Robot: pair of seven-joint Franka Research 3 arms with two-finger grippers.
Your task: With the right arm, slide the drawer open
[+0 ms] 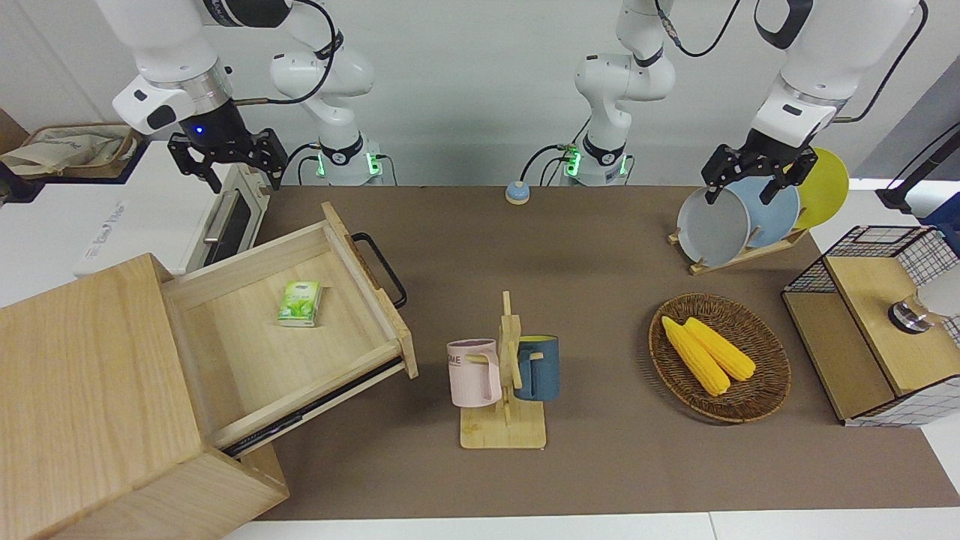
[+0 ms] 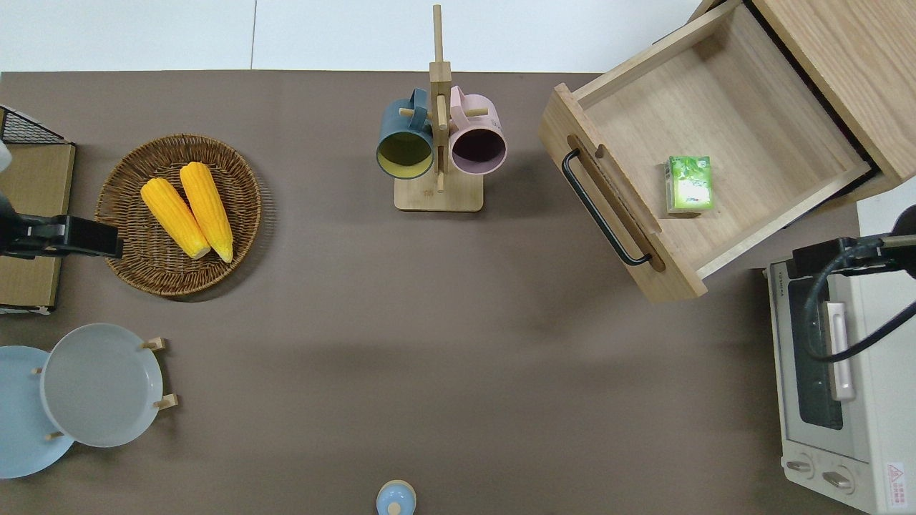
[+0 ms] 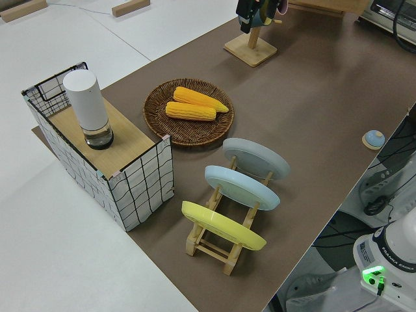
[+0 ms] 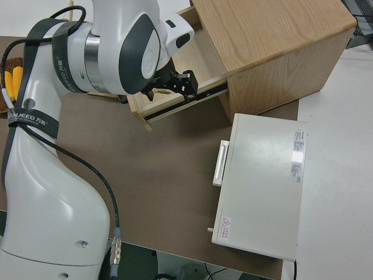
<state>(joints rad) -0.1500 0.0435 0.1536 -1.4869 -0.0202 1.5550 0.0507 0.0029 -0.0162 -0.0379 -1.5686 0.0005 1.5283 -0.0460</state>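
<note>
standing pulled well out of its cabinet (image 1: 90, 390) at the surface's right-arm end, the drawer (image 1: 289, 337) shows a green packet (image 1: 300, 303) inside. the front view shows the right claw (image 1: 229, 157) spread and empty above the toaster oven (image 2: 837, 386), while the overhead view catches only its edge. the left arm is parked.

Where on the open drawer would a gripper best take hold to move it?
Probably the black bar handle on the drawer front. It stands off the wood, leaving a gap for one finger, so come from above, fingers straddling the bar near its middle. The right gripper is up over the toaster oven, open.
</note>
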